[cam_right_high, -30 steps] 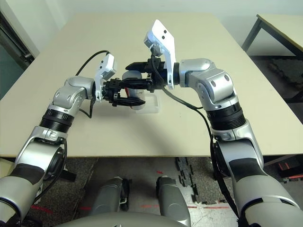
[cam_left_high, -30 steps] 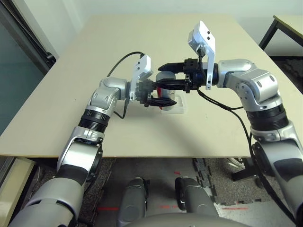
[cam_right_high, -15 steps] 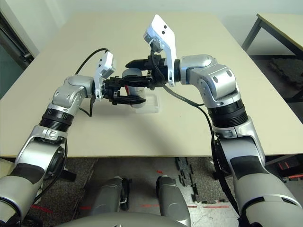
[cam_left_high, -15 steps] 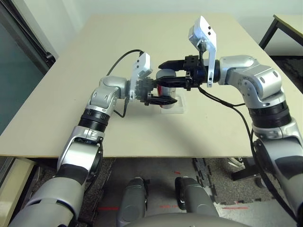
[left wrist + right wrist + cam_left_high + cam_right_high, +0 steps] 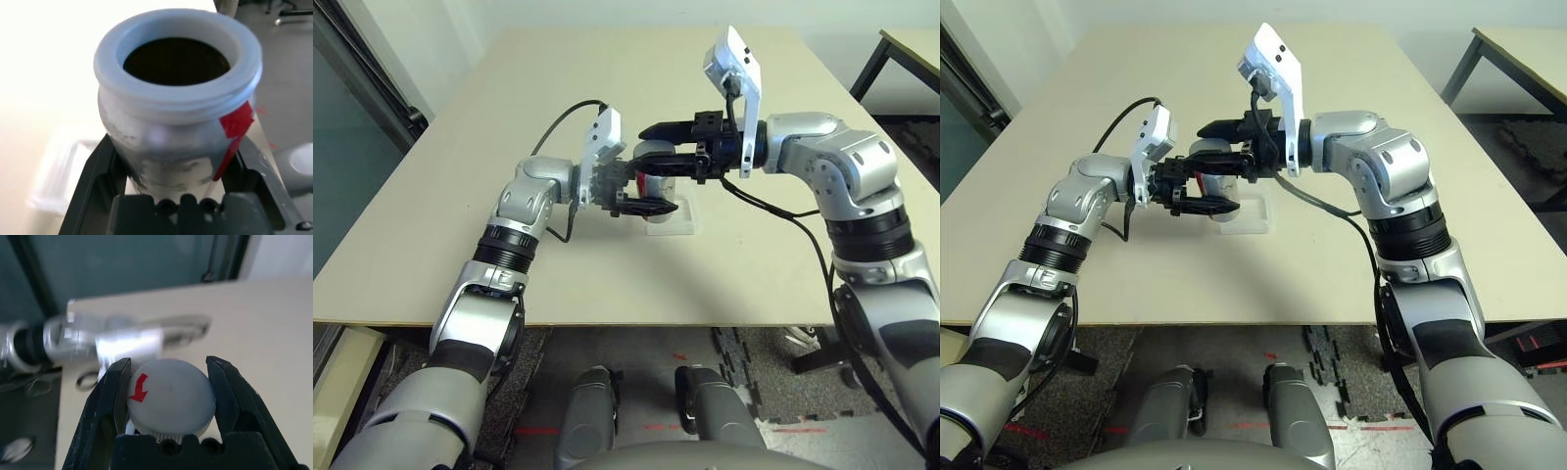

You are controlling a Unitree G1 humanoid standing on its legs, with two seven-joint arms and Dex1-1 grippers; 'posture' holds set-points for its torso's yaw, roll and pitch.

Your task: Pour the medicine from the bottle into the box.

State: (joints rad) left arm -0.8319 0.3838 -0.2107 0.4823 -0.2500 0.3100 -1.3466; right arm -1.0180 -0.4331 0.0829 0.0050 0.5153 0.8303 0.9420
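Above the clear plastic box (image 5: pixel 672 217), left gripper (image 5: pixel 176 161) clamps the uncapped silver bottle (image 5: pixel 176 122); right gripper (image 5: pixel 168 391) pinches its round grey cap (image 5: pixel 171 399).

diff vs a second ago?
The right gripper, shut on the cap, has lifted it up off the bottle, whose white rim is now open. The left gripper keeps holding the bottle above the box, which has not moved on the table.

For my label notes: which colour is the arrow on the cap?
Red, on the grey cap; right wrist view shows it best.
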